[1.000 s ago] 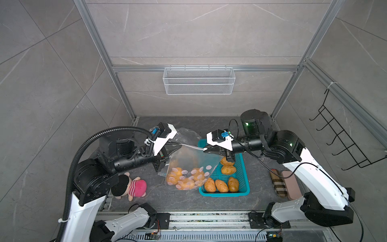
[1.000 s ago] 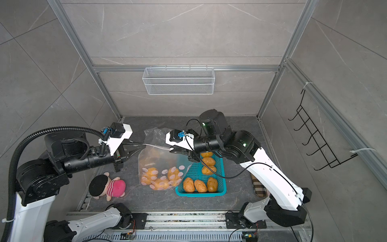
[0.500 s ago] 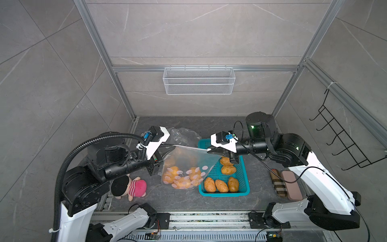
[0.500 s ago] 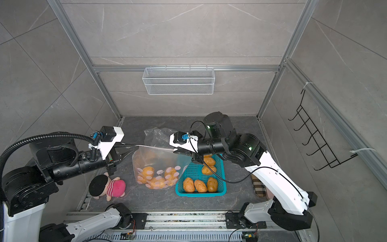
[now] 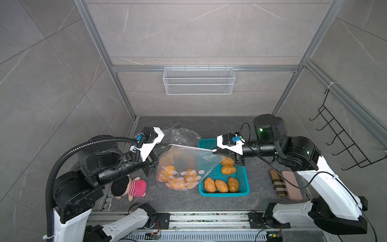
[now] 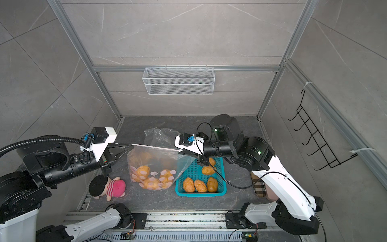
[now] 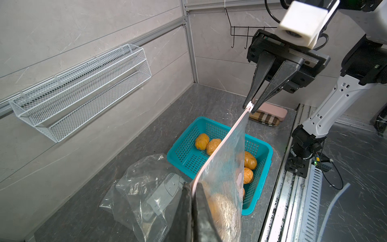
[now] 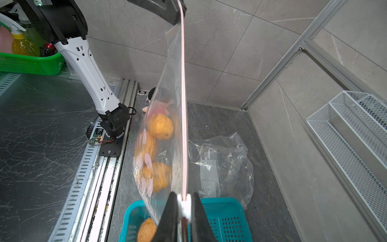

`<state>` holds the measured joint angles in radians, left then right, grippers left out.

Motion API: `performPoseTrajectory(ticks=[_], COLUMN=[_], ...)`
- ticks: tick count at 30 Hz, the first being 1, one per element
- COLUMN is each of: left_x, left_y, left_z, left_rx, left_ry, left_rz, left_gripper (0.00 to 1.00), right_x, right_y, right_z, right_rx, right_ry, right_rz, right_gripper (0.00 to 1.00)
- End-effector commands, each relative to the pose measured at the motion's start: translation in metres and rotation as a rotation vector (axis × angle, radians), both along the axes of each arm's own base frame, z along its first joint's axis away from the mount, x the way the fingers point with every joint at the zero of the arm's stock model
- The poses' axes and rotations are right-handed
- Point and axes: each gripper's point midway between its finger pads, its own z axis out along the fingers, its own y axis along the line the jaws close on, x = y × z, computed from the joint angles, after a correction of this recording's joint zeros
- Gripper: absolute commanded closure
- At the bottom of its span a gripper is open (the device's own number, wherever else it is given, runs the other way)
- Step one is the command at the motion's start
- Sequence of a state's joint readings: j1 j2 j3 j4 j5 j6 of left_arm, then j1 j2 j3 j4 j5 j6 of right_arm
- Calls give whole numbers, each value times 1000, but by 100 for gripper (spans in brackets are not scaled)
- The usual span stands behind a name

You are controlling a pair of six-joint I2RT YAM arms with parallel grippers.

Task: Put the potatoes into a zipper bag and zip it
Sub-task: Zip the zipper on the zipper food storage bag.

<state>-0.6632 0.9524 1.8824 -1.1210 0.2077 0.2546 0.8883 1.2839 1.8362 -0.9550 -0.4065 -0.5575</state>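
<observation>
**Bag strung between both grippers, six potatoes left in the basket**

In both top views you have the zipper bag [image 5: 188, 163] stretched by its top edge between the left gripper [image 5: 168, 145] and the right gripper [image 5: 214, 151]. Each is pressed together on one end of that edge. Several potatoes [image 5: 178, 178] sag in its bottom; whether it touches the tabletop you cannot tell. Six more lie in the teal basket [image 5: 224, 193], just beside the bag. A plush toy [image 5: 129, 187] and a crumpled plastic bag [image 5: 182, 135] lie near, apart from it.

In the left wrist view your left fingers [image 7: 204, 213] pinch the pink zip strip [image 7: 222, 144], which runs taut and straight to the right gripper [image 7: 250, 105].

In the right wrist view the right gripper [image 8: 184, 194] nips a white piece [image 8: 185, 204] at the strip's end, perhaps the slider. The strip looks drawn into one line.

Judge the film thin, soft and slippery, and the load heavy enough to drag it out of a light pinch. Take hold on the stiffer strip, at its ends, never on the film. The potatoes look firm and glossy, so grip them across the middle or they may roll
</observation>
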Motion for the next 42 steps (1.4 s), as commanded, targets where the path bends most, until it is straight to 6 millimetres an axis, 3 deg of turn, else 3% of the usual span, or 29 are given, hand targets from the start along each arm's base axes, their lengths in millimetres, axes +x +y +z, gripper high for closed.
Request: performPoseTrajectory(ticks=[1, 28, 42], left_x=[-3, -7, -6], left_y=[15, 19, 11], left_z=[35, 37, 32], left_rx=[-74, -76, -74], left_ry=[-123, -137, -109], left_rz=[53, 58, 25], left_gripper=[100, 100, 100], right_x=[-4, -9, -9], right_y=[-19, -43, -39], right_z=[-21, -22, -21], right_rx=[-83, -102, -99], right_ry=[59, 30, 41], right_rz=[-52, -111, -102], right_gripper=[100, 100, 100])
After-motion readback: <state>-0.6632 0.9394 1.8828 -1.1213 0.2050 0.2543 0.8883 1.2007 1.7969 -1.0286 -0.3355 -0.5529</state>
